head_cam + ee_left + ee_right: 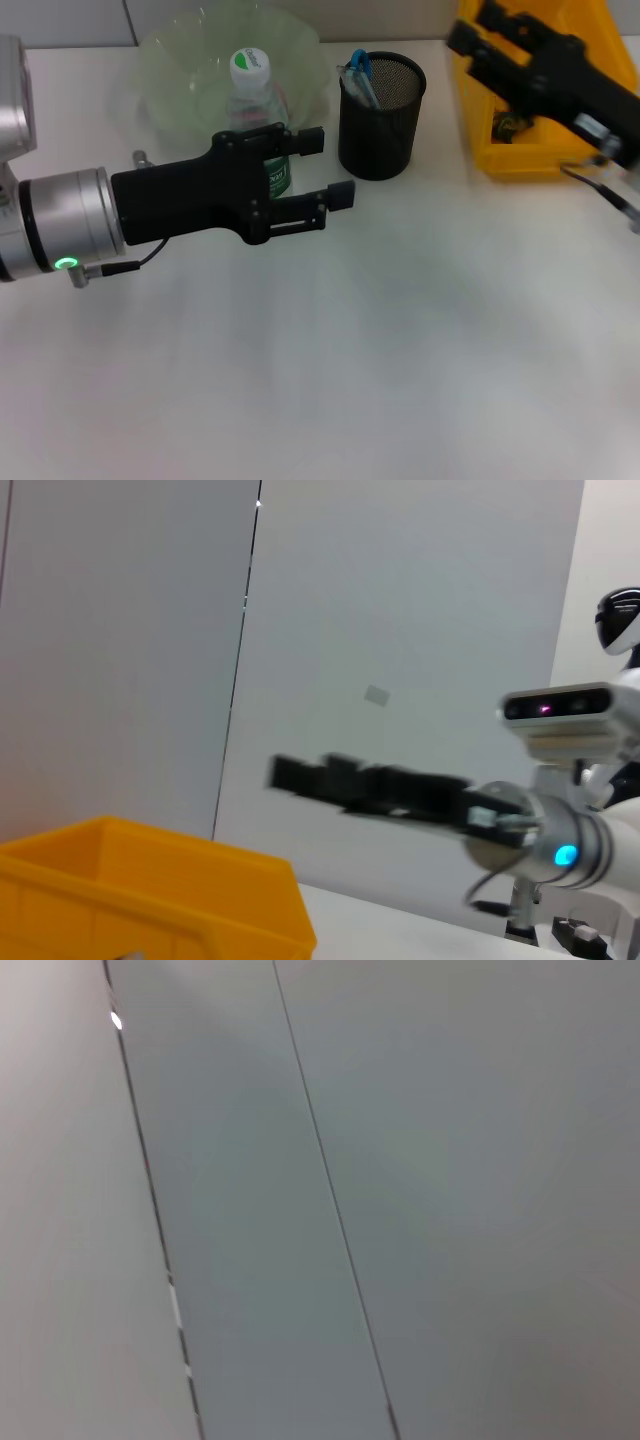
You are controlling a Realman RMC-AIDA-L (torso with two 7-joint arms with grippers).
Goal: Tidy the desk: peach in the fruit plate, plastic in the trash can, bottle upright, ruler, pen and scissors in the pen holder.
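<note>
A clear bottle (250,72) with a white cap and green label stands upright in front of the pale green fruit plate (185,60). My left gripper (329,168) reaches across the bottle's lower half, open, with its fingertips past the bottle and nothing between them. The black mesh pen holder (382,125) holds blue-handled scissors (358,68). My right gripper (475,30) hovers over the yellow trash can (520,150) with its fingers apart; from the left wrist view it (290,773) shows above the can (150,890). Peach, ruler and pen are not visible.
Something dark lies inside the yellow can (510,122). White desk spreads in front of the plate, holder and can. The right wrist view holds only a grey wall.
</note>
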